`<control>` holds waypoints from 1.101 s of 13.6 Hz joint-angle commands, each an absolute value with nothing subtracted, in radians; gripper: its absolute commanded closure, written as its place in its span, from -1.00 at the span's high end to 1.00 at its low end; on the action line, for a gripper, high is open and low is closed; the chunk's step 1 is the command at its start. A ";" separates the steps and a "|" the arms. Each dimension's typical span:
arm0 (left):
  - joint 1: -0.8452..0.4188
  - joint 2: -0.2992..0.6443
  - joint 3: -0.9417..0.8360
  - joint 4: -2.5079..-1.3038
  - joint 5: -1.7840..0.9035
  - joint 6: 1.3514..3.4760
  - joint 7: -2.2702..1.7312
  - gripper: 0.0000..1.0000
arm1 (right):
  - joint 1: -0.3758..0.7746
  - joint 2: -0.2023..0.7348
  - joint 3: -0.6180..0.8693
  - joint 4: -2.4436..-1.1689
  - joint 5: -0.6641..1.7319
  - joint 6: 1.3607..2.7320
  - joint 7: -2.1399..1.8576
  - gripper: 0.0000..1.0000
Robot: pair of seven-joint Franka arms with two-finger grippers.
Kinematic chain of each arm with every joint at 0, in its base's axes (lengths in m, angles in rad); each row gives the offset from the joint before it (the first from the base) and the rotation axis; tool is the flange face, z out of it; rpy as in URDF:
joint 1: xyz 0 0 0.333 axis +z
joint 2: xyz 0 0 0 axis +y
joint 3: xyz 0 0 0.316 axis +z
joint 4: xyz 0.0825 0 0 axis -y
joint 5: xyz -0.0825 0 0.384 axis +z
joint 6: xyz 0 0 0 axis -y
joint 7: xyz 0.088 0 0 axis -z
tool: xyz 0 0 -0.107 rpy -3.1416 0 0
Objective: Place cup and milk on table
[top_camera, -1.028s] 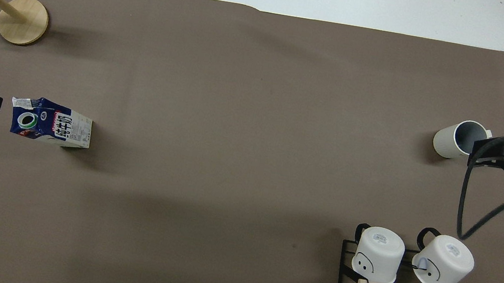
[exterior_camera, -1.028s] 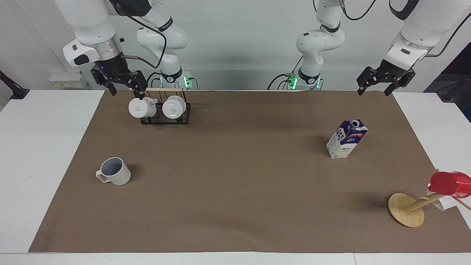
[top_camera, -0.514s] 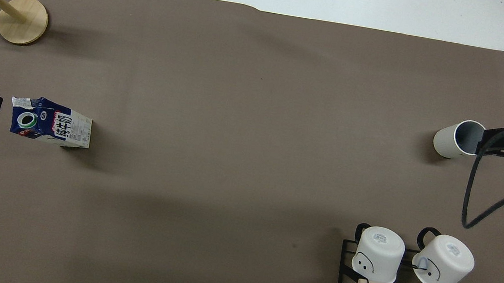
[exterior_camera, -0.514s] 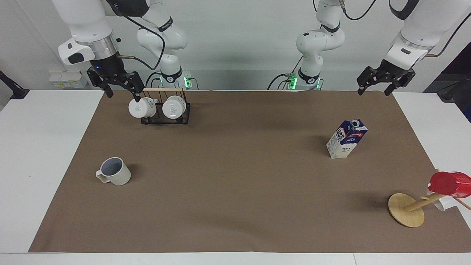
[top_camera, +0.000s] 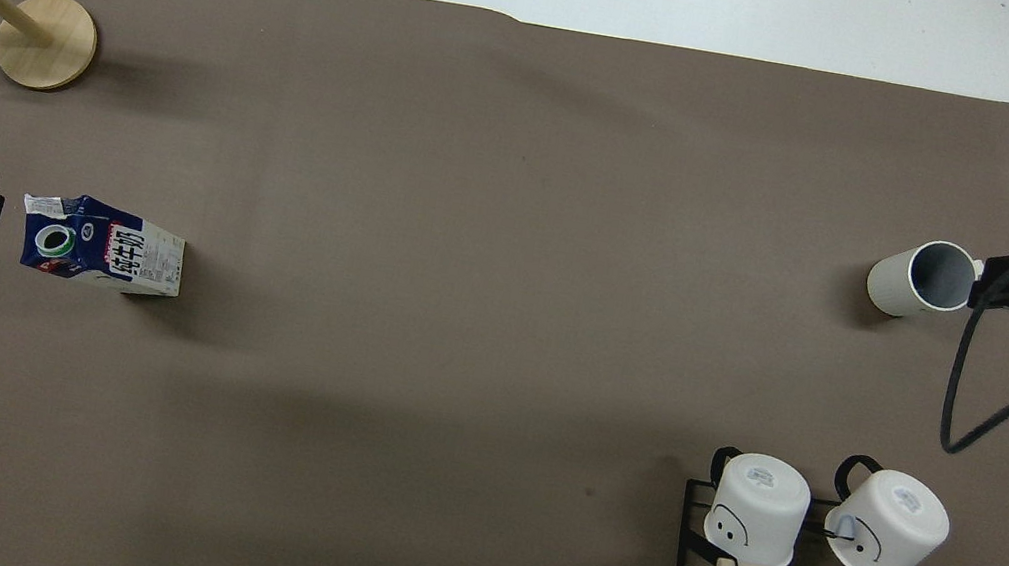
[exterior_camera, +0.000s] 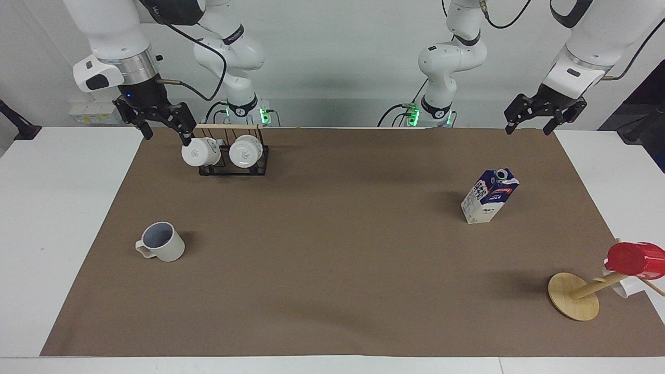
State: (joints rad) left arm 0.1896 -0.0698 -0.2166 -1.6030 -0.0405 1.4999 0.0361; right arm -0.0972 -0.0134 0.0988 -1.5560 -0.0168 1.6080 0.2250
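The cup, a grey-beige mug with a bluish inside, stands upright on the brown mat toward the right arm's end; it also shows in the overhead view. The milk, a blue and white carton, stands upright on the mat toward the left arm's end, also seen in the overhead view. My right gripper is open and empty, raised high near the cup. My left gripper is open and empty, raised high over the mat near the milk. The white table shows around the mat.
A black wire rack holding two white mugs stands near the robots at the right arm's end. A wooden mug tree with a red cup stands at the left arm's end, farther from the robots than the milk.
My right gripper has kept its height and moved slightly toward the right arm's end of the table, still near the cup. The left arm, cup and milk have not moved.
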 commanded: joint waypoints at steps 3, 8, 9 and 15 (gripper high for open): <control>0.085 -0.072 -0.129 -1.588 -0.025 1.491 0.028 1.00 | -0.101 -0.032 0.101 -1.585 -0.014 1.626 0.193 1.00; -0.002 -0.072 -0.048 -1.588 -0.023 1.491 0.028 1.00 | -0.098 -0.032 0.101 -1.585 -0.014 1.629 0.175 1.00; 0.005 -0.072 -0.049 -1.589 -0.023 1.491 0.028 1.00 | -0.098 -0.032 0.101 -1.585 -0.014 1.629 0.175 1.00; 0.017 -0.074 -0.049 -1.589 -0.025 1.482 0.026 1.00 | -0.103 -0.026 0.100 -1.583 -0.015 1.657 0.170 1.00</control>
State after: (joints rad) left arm 0.0246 -0.0699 -0.0538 -1.6018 -0.0405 1.4998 0.0361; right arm -0.0948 -0.0134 0.1000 -1.5595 -0.0176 1.6229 0.2046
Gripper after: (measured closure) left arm 0.000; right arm 0.000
